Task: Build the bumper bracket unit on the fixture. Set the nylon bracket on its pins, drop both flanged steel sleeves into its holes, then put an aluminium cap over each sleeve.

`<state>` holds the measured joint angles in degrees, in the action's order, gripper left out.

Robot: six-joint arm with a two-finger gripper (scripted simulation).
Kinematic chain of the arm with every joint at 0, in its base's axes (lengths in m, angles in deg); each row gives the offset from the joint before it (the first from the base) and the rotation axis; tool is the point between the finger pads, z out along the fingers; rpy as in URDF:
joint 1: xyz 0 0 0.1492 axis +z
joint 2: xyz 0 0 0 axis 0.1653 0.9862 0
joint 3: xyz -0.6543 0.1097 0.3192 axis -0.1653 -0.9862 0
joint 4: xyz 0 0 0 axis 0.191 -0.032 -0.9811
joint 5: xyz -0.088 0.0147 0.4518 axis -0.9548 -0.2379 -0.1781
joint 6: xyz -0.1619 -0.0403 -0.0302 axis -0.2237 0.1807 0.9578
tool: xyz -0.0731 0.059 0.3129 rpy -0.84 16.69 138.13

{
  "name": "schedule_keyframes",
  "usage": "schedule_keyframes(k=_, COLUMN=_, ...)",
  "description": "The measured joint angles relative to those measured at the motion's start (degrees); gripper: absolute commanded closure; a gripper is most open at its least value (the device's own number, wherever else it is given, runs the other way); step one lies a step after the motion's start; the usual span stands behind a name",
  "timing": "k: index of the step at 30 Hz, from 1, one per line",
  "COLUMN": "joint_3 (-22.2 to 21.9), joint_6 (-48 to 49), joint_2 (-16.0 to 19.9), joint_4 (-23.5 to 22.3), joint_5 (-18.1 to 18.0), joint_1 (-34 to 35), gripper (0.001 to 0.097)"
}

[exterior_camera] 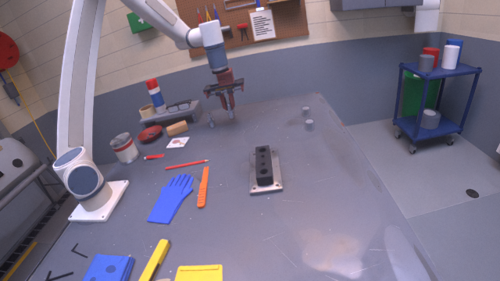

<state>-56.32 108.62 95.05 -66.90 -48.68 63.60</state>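
My gripper (pixel 230 112) stands at the back of the table, left of centre, closed on a flanged steel sleeve (pixel 231 114) that rests on or just above the tabletop. A second steel sleeve (pixel 211 120) stands upright a little to its left. The black nylon bracket (pixel 263 165) sits on the metal fixture plate (pixel 266 172) in the middle of the table, its holes facing up. Two grey aluminium caps (pixel 306 111) (pixel 309 125) stand apart near the back right of the table.
A blue glove (pixel 172 198) lies left of the fixture, beside an orange knife (pixel 202 186) and a red pencil (pixel 186 164). A grey tray (pixel 171 113) with a can, tape and glasses sits left of the sleeves. A blue cart (pixel 435 91) stands off the table at right.
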Motion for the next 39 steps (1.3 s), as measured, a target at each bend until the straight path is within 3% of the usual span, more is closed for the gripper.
schedule_keyframes(k=19, joint_3=6.37, joint_6=0.00, joint_2=-6.12, joint_4=0.02, joint_5=-12.37, joint_1=0.00, gripper=0.0951)
schedule_keyframes(k=39, joint_3=6.66, joint_6=-0.90, joint_2=-6.78, joint_4=0.00, joint_5=-13.42, joint_1=-0.87, gripper=0.0951)
